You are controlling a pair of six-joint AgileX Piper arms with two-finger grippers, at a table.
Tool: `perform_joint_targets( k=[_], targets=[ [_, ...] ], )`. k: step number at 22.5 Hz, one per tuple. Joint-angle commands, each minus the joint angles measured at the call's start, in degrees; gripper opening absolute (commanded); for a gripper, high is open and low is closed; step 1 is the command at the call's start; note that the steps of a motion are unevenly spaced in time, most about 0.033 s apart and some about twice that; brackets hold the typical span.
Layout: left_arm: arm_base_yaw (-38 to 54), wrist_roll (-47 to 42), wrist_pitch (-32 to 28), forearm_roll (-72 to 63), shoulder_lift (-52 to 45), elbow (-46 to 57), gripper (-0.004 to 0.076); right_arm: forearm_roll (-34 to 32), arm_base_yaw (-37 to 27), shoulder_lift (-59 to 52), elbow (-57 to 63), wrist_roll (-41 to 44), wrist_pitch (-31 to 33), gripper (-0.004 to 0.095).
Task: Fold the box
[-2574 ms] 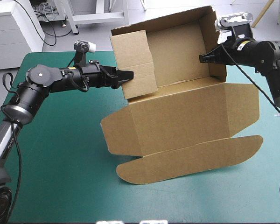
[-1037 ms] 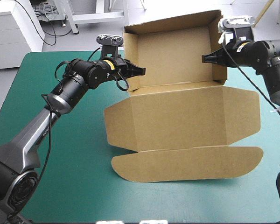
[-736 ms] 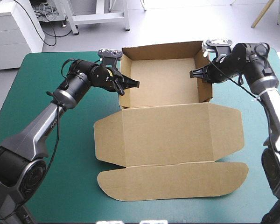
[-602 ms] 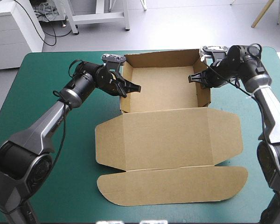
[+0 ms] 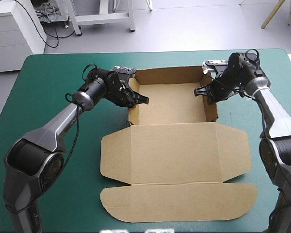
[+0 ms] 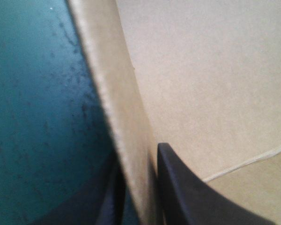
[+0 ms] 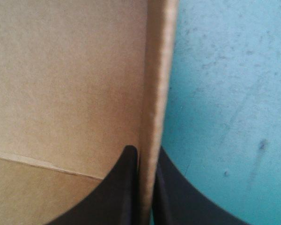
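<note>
The brown box (image 5: 169, 104) lies on the teal-green cover as an open tray, walls raised, its lid (image 5: 174, 150) spread flat toward the near edge. My left gripper (image 5: 141, 100) straddles the tray's left wall, one black finger inside and one outside. In the left wrist view the wall (image 6: 126, 117) runs between the fingers of that gripper (image 6: 138, 187), which press close on it. My right gripper (image 5: 200, 91) is shut on the right wall. The right wrist view shows that wall (image 7: 157, 70) pinched by the gripper (image 7: 147, 178).
The lid's rounded tuck flap (image 5: 179, 201) reaches close to the table's near edge. Bare teal-green cover (image 5: 48, 107) lies to the left of the box, and a narrower strip (image 5: 276, 160) to its right.
The box, earlier tipped up with its back wall high, has come down flat onto the table. Both grippers came down and nearer with it, staying on the side walls.
</note>
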Motion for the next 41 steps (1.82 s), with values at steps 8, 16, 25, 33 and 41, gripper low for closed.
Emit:
perform_joint_targets(
  k=[8, 16, 25, 33, 41],
  targets=[
    [-0.29, 2.29, 2.13, 0.54, -2.90, -6.08, 0.0659, 0.76, 0.01, -3.54, -1.86, -1.66, 0.92, 0.0880],
    [-0.29, 4.03, 14.31, 3.58, -3.24, -15.56, 0.0658, -3.33, -0.10, -11.96, -1.86, -2.05, -0.31, 0.0877],
    [-0.29, 10.37, 17.59, 3.58, -13.74, -16.59, 0.0658, -3.75, -0.10, -22.77, -1.86, -2.28, -3.84, 0.0877],
    [-0.29, 16.40, 19.39, 2.90, -31.88, -6.35, 0.0175, -3.24, -0.10, -21.23, -1.66, -2.28, -3.97, 0.0877],
    [-0.29, 17.97, 18.22, 3.39, -49.93, 19.59, -0.0010, -2.64, -0.10, -12.76, -1.66, -2.28, -4.31, 0.0877]
  ],
)
